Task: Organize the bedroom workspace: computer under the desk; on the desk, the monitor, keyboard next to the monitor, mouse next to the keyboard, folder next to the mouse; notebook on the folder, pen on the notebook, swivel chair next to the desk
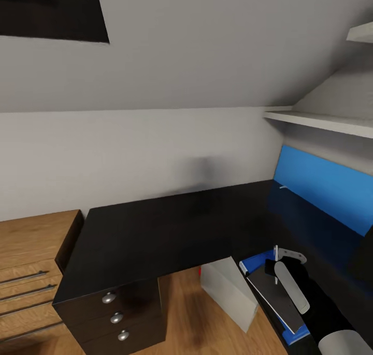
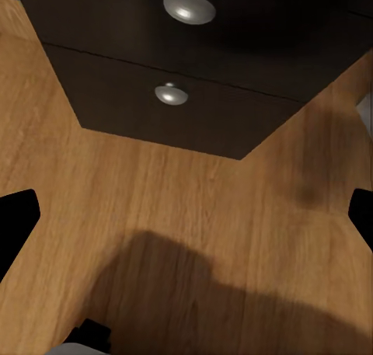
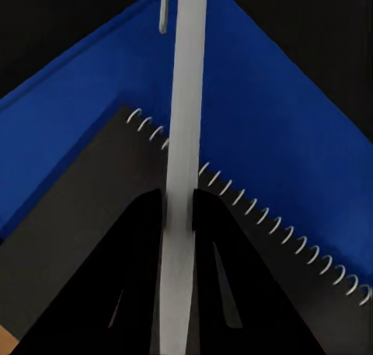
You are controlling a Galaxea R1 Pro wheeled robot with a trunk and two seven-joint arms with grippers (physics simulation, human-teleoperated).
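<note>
The black desk stands under the sloping wall, with the light grey computer on the floor beneath it. On the desk's right wing lies the blue folder, and the black spiral-bound notebook rests on top of it. My right gripper hovers over them, shut on the white pen. In the right wrist view the pen runs between the black fingers above the notebook and the folder. My left gripper is open, low over the wood floor near the desk drawers.
A wooden drawer chest stands left of the desk. The desk's black drawers carry round silver knobs. A blue panel backs the desk's right wing, with white shelves above it. A dark-framed skylight sits high in the wall.
</note>
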